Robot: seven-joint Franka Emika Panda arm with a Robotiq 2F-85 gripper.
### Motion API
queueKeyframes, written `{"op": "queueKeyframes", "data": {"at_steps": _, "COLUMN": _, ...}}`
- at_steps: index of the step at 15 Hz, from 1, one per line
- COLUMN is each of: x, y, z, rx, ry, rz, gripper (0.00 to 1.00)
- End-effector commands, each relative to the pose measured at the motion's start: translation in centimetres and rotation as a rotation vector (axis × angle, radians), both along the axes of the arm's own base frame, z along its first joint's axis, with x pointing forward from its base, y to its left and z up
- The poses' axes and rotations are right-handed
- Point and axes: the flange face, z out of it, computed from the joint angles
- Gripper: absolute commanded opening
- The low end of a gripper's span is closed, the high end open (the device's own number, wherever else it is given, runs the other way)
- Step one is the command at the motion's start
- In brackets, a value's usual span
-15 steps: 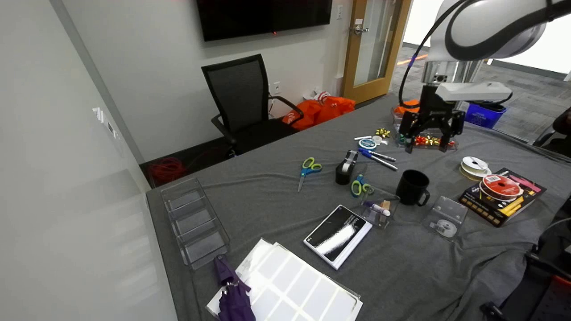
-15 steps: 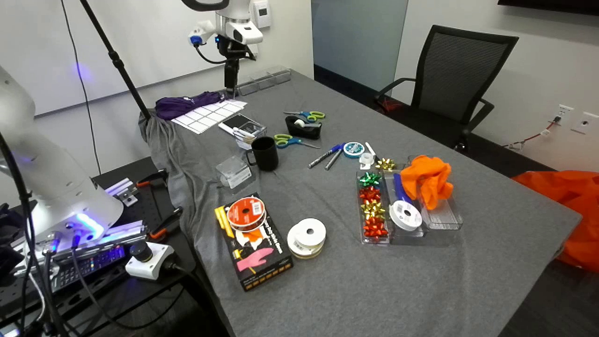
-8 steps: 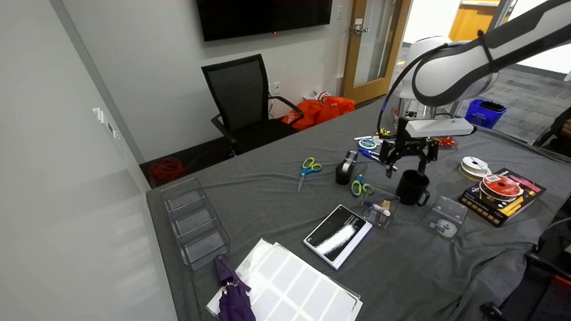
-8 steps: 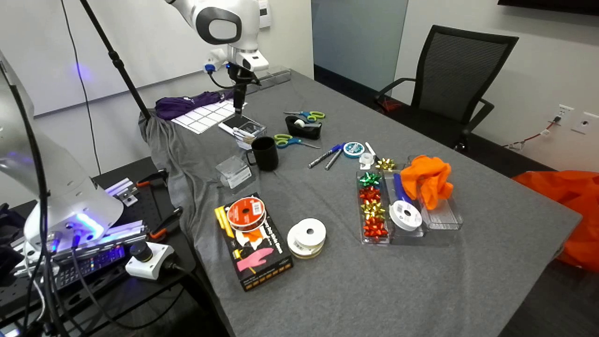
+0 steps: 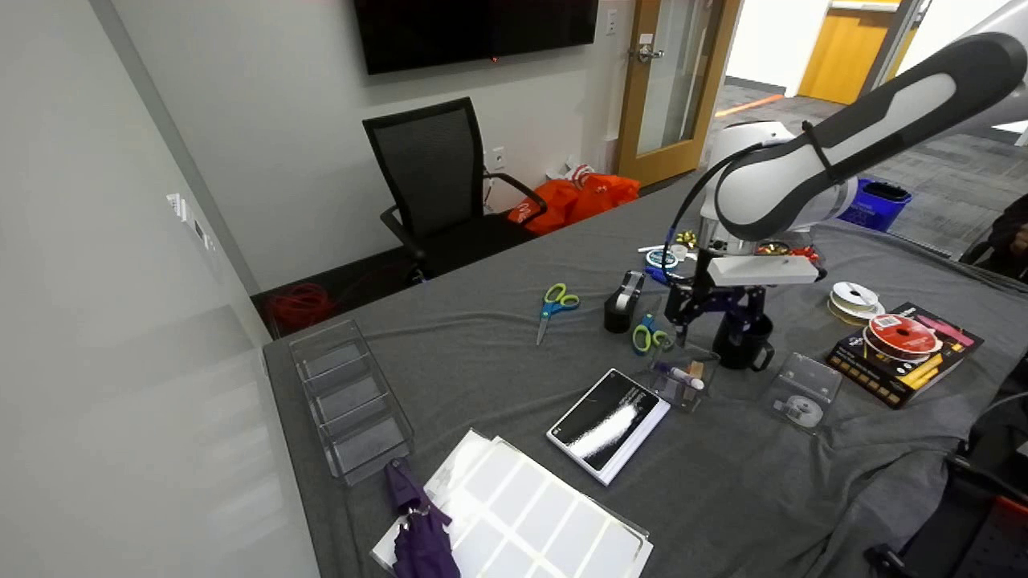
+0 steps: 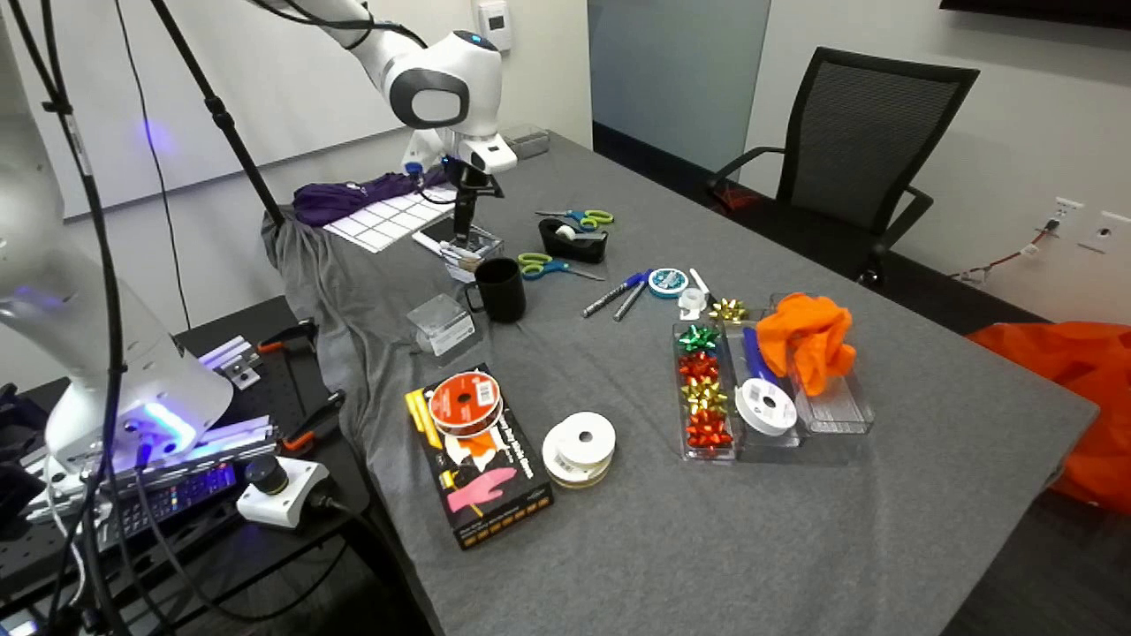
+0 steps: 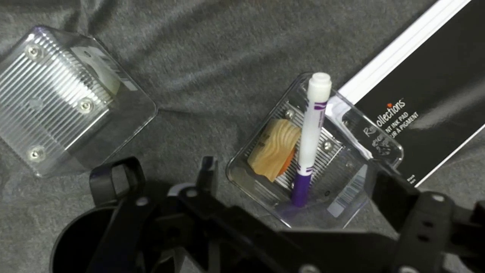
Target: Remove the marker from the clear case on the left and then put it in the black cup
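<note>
While the marker (image 7: pixel 310 132) leans inside the clear case (image 7: pixel 329 172), the robot's gripper (image 7: pixel 292 168) hangs just above them. The case is hard, see-through plastic with round corners and little ridges on its floor. The marker is a smooth stick, mostly white, with one purple end. A chunk of wood (image 7: pixel 271 151) with wavy lines sits next to it in the case. The black cup (image 6: pixel 502 299) is dull and round, has a handle, and stands upright just beside the case. A flat ink pad box (image 7: pixel 432 98) with a shiny black top and white sides lies by the case too. The cloth (image 7: pixel 182 57) under all of it is gray and wrinkly.

The gripper's two fingers (image 7: pixel 394 193) are wide apart. In the wrist view, one shows on each side of the marker, and the case shows in the gap. I cannot tell if a fingertip touches the case.

Compared with half a second ago, the gripper is lower and closer to the case in both exterior views. The white arm (image 6: pixel 482 88) above it is lower as well. The marker, the case and the cup are in the same spots as before.
</note>
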Motion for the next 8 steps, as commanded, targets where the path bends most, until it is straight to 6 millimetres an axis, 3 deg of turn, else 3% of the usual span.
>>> {"op": "queueKeyframes", "data": {"at_steps": 1, "x": 0.4, "y": 1.3, "z": -0.6, "rx": 0.026, "ry": 0.006, "rz": 0.027, "gripper": 1.00}}
{"op": "queueKeyframes", "data": {"at_steps": 3, "x": 0.5, "y": 1.6, "z": -0.7, "rx": 0.018, "ry": 0.002, "rz": 0.037, "gripper": 1.00}}
{"op": "queueKeyframes", "data": {"at_steps": 4, "x": 0.5, "y": 1.7, "z": -0.9, "rx": 0.014, "ry": 0.003, "rz": 0.039, "gripper": 0.75}}
{"op": "queueKeyframes", "data": {"at_steps": 5, "x": 0.6, "y": 1.8, "z": -1.1, "rx": 0.013, "ry": 0.004, "rz": 0.038, "gripper": 0.74}}
{"op": "queueKeyframes", "data": {"at_steps": 8, "x": 0.7, "y": 2.2, "z": -1.7, "rx": 0.013, "ry": 0.008, "rz": 0.035, "gripper": 0.51}}
